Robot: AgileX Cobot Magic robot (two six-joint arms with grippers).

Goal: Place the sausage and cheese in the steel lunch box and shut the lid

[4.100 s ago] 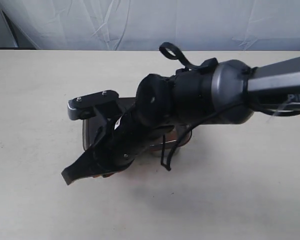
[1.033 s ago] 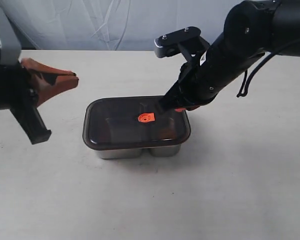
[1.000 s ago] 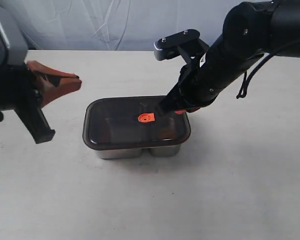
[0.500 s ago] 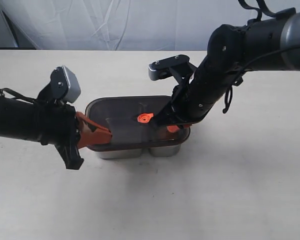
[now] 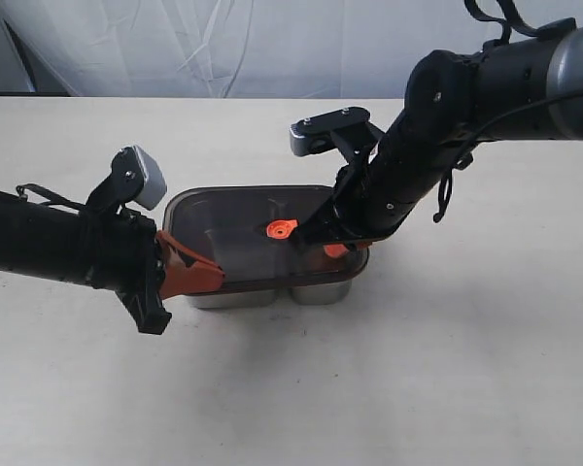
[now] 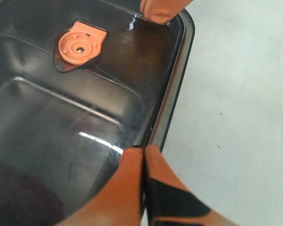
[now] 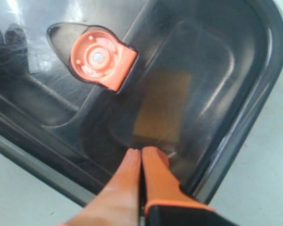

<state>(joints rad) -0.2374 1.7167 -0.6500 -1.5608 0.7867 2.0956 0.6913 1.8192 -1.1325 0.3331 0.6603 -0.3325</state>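
1. We judge the task nearly done. The lid [image 5: 238, 233] sits on the steel lunch box [image 5: 272, 294] on the table [image 5: 418, 369], and only pressing it home seems left.
2. The left gripper [image 5: 212, 279] and right gripper [image 5: 332, 249] are both clenched and empty, tips at opposite ends of the lid.
3. The lid is smoky, with an orange tab [image 5: 282, 230]. The cheese [image 7: 162, 106] shows dimly beneath it — we cannot make out the sausage.

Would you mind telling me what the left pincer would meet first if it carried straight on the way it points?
Most likely the lid: the shut left pincer points down at its rim, perhaps touching it. Farther along that line sits the orange tab.
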